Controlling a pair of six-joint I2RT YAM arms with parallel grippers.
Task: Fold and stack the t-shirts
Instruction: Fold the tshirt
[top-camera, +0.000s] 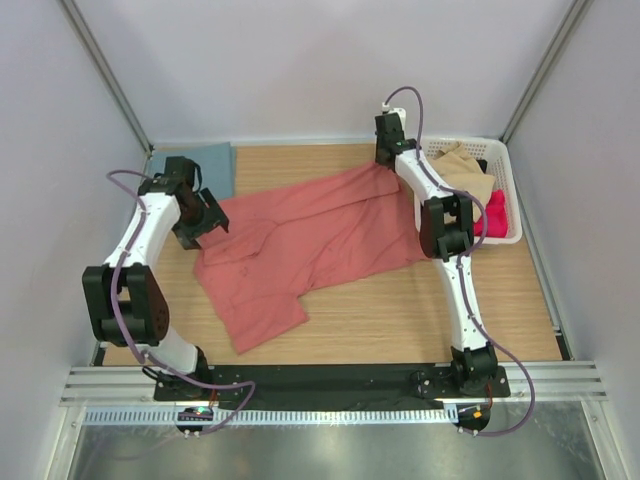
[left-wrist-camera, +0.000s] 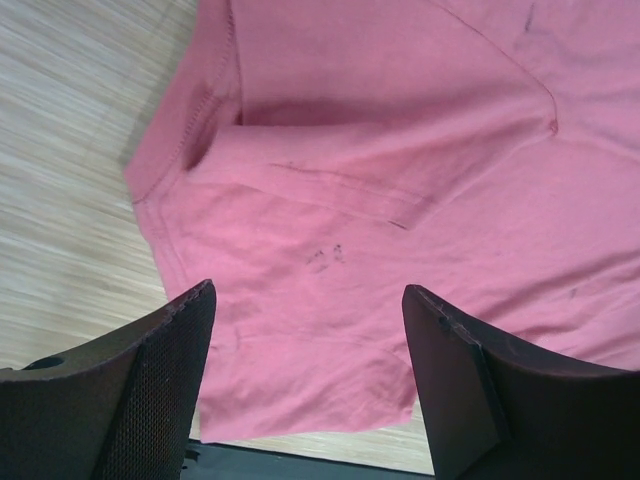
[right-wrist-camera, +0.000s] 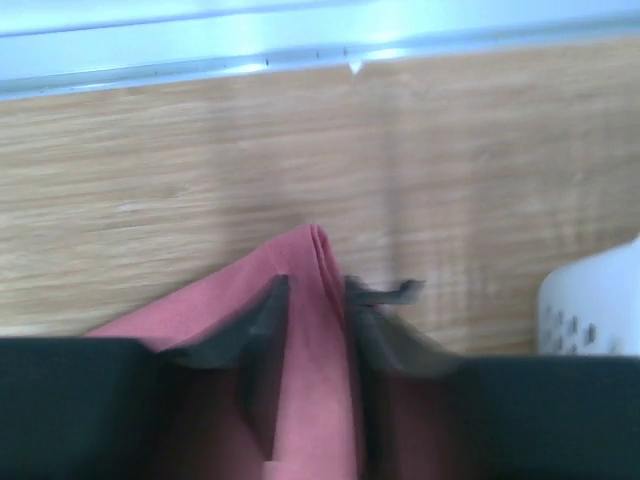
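Now, you had the right tool (right-wrist-camera: 317, 290) opening at a fold of the salmon-red t-shirt (top-camera: 310, 240) sprawled mid-frame on the table (top-camera: 420, 320), the left tool (left-wrist-camera: 308, 295) spread above its left part, and the teal-blue t-shirt (top-camera: 205, 165) lying upper left.

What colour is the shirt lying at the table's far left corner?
The shirt is dusty teal-blue, seen best in the top external view.

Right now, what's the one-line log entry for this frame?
left claw: open above salmon-red t-shirt | right claw: opening at its far edge | teal-blue t-shirt: flat, far-left corner | stack: not yet
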